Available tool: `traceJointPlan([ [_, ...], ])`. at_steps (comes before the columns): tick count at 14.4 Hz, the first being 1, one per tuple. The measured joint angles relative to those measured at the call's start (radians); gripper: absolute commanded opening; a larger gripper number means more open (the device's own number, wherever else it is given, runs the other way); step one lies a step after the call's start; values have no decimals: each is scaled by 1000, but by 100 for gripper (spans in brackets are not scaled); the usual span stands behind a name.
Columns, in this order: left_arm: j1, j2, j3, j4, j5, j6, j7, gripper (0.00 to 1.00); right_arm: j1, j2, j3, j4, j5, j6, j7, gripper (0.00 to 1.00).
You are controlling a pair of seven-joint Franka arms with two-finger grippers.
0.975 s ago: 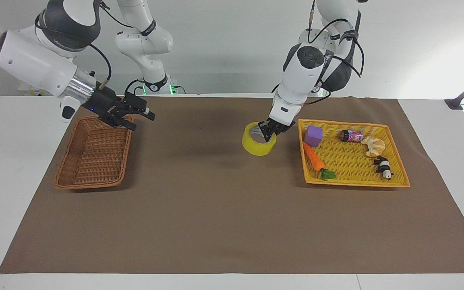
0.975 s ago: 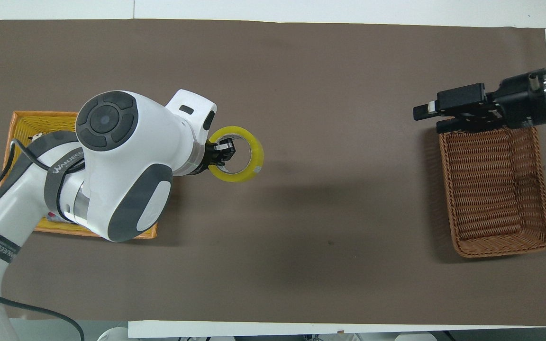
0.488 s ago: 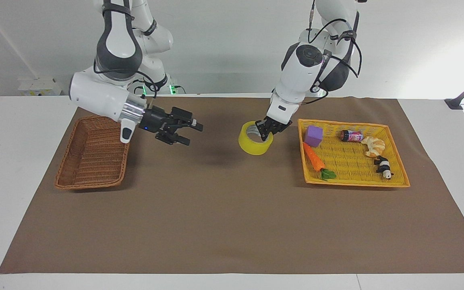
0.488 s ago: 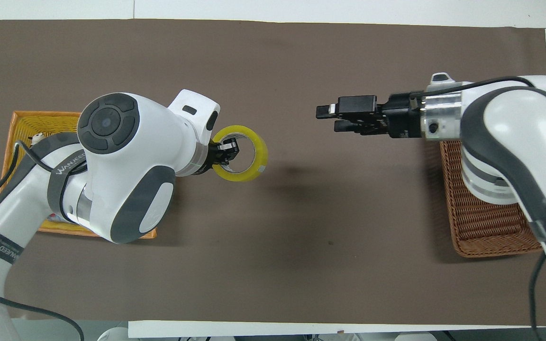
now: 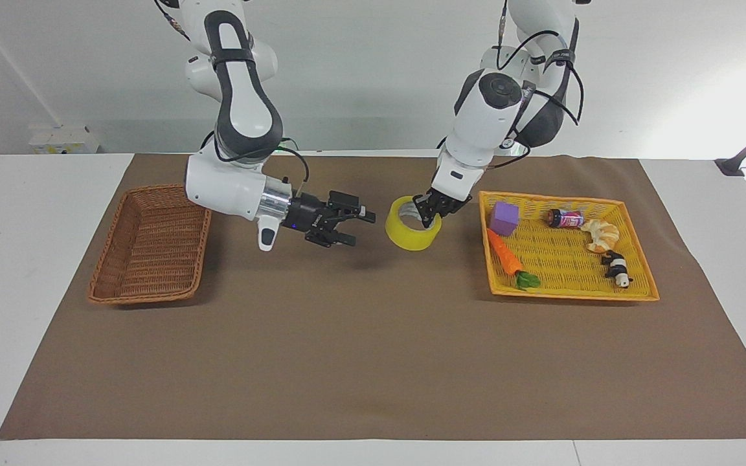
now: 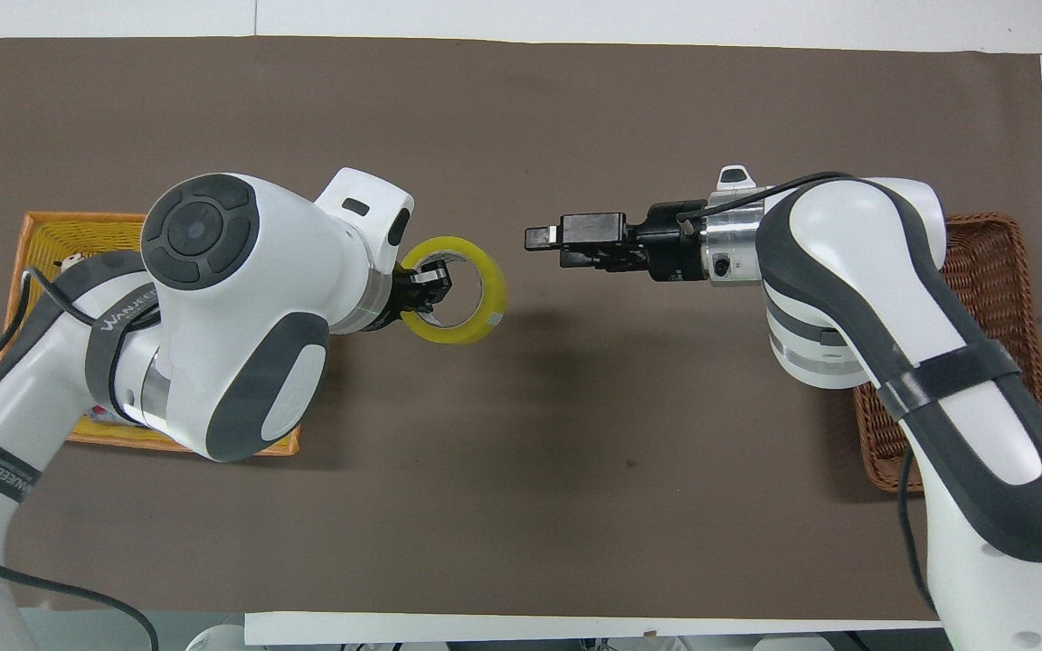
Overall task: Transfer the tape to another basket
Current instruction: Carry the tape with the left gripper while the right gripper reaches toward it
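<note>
the tape [image 5: 412,223] hangs tilted above the brown mat [image 5: 373,349], between the two baskets and closer to the yellow tray [image 5: 632,285]. the left gripper [image 5: 434,208] pinches its wall, one finger inside the core and one outside, jaws pressed on the roll at about its 3 o'clock edge in the facing view; seen from overhead the grip [image 6: 426,287] sits at the roll's [image 6: 476,316] 9 o'clock. the right gripper [image 5: 351,226] is in the air just beside the tape at its 9 o'clock in the facing view, pointing sideways at it, jaws spread and holding nothing; a small gap separates the fingertips from the roll. from overhead that gripper [image 6: 544,240] lies at the tape's 2 o'clock, over bare mat. the basket [image 5: 149,246] sits at the right arm's end of the table, well apart from the tape, with nothing visible in it. the tray at the left arm's end holds a purple block [image 5: 504,217], a carrot [image 5: 506,254], a small bottle [image 5: 565,218], a croissant [image 5: 599,234] and a panda [image 5: 617,266]
</note>
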Motion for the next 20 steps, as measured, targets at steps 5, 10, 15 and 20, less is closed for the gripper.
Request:
traceJointPlan([
  [5, 0, 0, 0, 0, 0, -1, 0, 0, 71, 18, 1, -13, 43, 59, -48, 100],
  [10, 0, 1, 1, -1, 0, -1, 0, 0, 99, 18, 0, -14, 76, 74, -48, 100],
  [15, 0, 1, 1, -1, 0, -1, 0, 0, 123, 18, 0, -15, 77, 98, -48, 89],
  [20, 0, 1, 1, -1, 0, -1, 0, 0, 122, 18, -2, -16, 77, 104, -49, 63],
])
